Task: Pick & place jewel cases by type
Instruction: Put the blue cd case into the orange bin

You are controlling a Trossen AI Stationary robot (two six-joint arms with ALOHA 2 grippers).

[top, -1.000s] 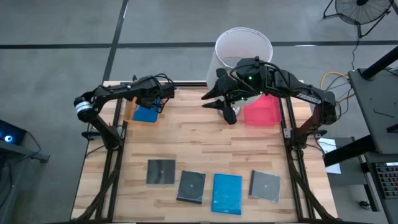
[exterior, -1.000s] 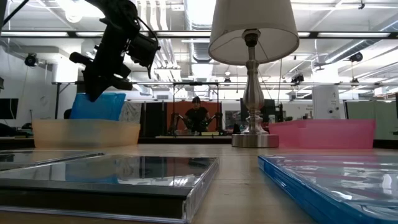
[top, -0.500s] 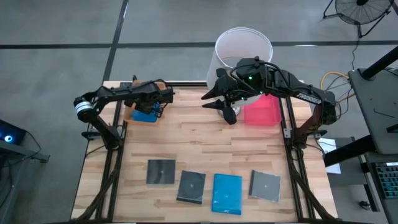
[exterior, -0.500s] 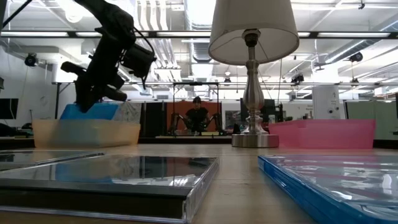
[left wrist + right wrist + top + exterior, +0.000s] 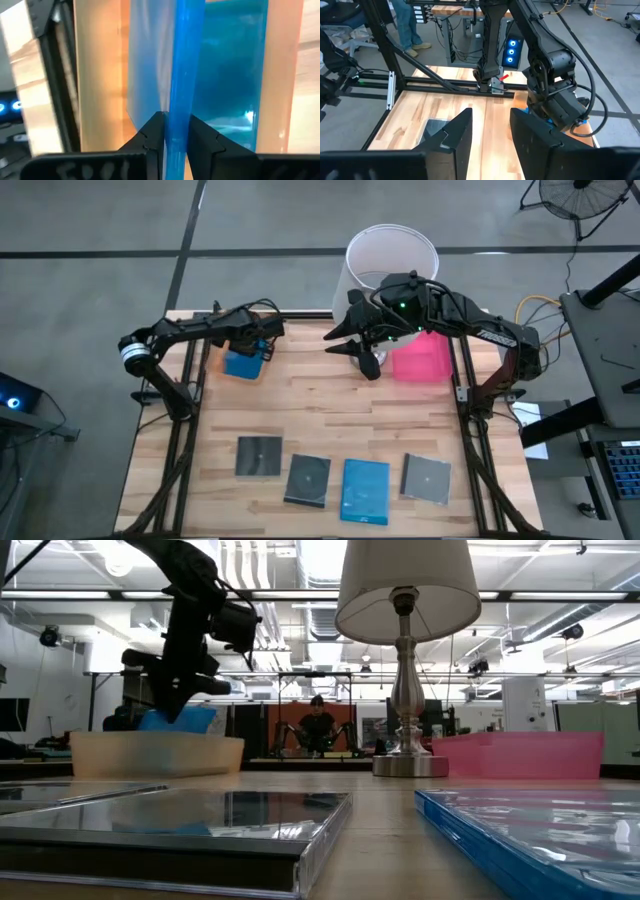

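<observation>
My left gripper (image 5: 254,342) is at the table's far left, over a translucent orange tray (image 5: 211,360), and is shut on a bright blue jewel case (image 5: 243,364). In the low view the blue case (image 5: 186,720) shows above the tray's rim (image 5: 155,745), under the gripper (image 5: 180,700). My right gripper (image 5: 348,350) hangs open, high over the far middle of the table, with nothing between its fingers (image 5: 462,132). Three dark grey jewel cases (image 5: 259,456), (image 5: 308,479), (image 5: 427,478) and another blue one (image 5: 365,490) lie flat near the front edge. My left gripper pinches the blue case's two flat faces between its two fingers, at the case's upper edge (image 5: 176,120). The fingers come steeply from above. The case is seen edge-on and tilted, its lower part down inside the orange tray (image 5: 102,75).
A pink tray (image 5: 420,358) stands at the far right. A lamp with a white shade (image 5: 392,258) stands at the far middle, its base (image 5: 408,762) between the two trays. Bare wood lies between the trays and the row of cases.
My left gripper has sunk and tipped more steeply downward, taking the blue case down from above the orange tray into it. The case and tray now sit a little farther toward the table's right.
</observation>
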